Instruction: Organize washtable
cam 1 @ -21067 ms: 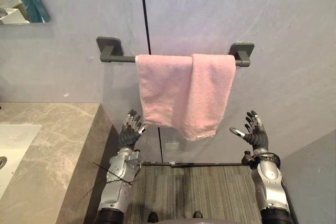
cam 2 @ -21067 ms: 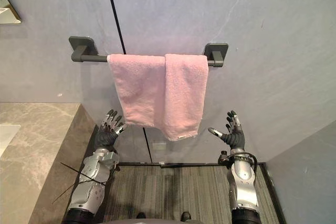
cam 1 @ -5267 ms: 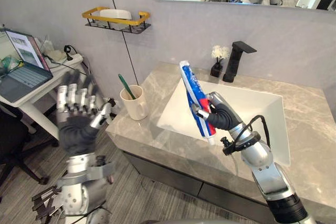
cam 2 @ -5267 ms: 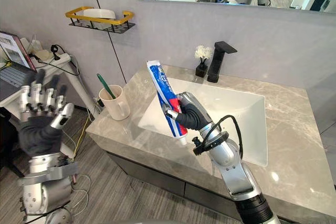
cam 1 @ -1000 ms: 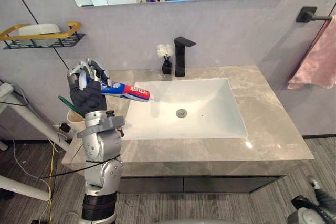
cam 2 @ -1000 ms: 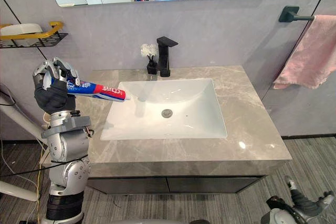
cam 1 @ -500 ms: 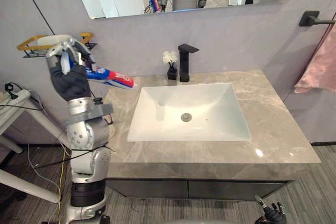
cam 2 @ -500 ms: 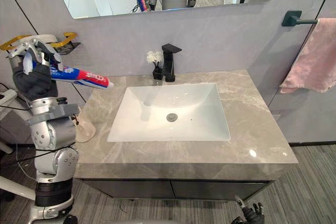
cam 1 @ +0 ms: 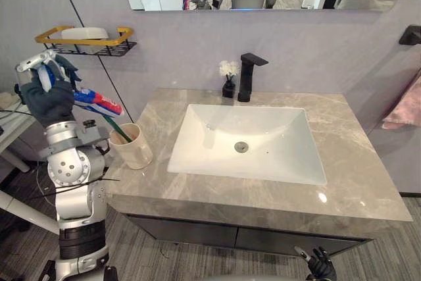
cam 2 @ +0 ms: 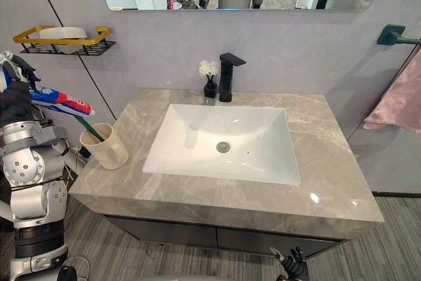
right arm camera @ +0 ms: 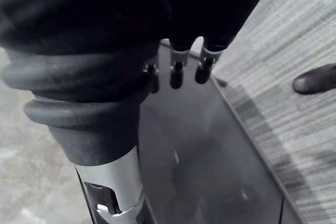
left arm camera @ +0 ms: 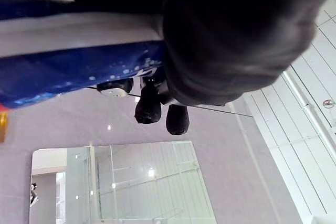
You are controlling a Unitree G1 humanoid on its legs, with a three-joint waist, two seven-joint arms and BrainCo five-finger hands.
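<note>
- The left hand (cam 1: 47,100) is clamped round one end of the toothpaste (cam 1: 99,102), held up in the air off the counter's (cam 1: 368,189) left edge.
- The tube's long axis slopes from that hand down and to the right. Its free end points at the cup (cam 1: 131,148), which stands on the counter left of the sink (cam 1: 263,136).
- The cup lies below and right of the hand, near the tube's tip.
- A green toothbrush (cam 2: 87,128) leans out of the cup toward the tube, taking up part of the mouth.
- The right hand (cam 2: 293,268) hangs low below the counter front with its fingers loosely spread, well apart from the cup, so the left is far nearer.
- Depth is hard to judge: the tip may be over the cup's mouth or short of it.
- In the left wrist view the dark cover hides most of the grip.
</note>
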